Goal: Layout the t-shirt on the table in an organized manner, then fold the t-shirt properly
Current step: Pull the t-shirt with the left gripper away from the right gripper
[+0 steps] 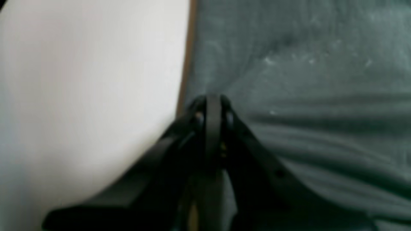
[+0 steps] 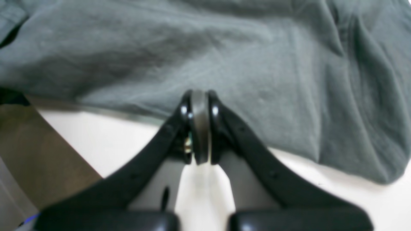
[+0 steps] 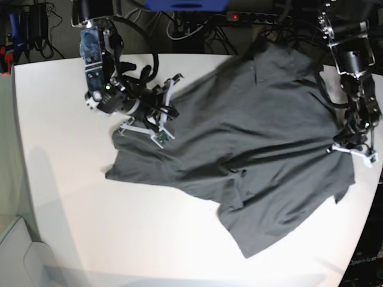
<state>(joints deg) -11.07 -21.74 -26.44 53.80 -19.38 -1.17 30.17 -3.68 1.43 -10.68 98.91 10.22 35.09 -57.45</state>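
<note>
A dark charcoal-grey short-sleeved cotton t-shirt (image 3: 257,155) lies spread and wrinkled across the right half of the big white smooth-topped bench (image 3: 72,197) with rounded corners, its long axis running on a slant from the far right corner down toward the near middle. One sleeve sticks out toward the left, and a broad flap hangs toward the near edge; which end is the collar I cannot make out. The right claw (image 2: 199,96), on the left side in the overhead view, is pinched shut over the shirt's edge, its black fingers meeting with no cloth between them well above the bench top. The left claw (image 1: 212,99), at the far right edge of the bench, is also closed tight, its tips pressed together at the cloth's border where grey fabric meets white surface; whether cloth sits between them is hard to tell, since that close view is blurred. The top right part of the shirt is partly hidden behind the left arm, and cables clutter the dark area beyond the bench.
</note>
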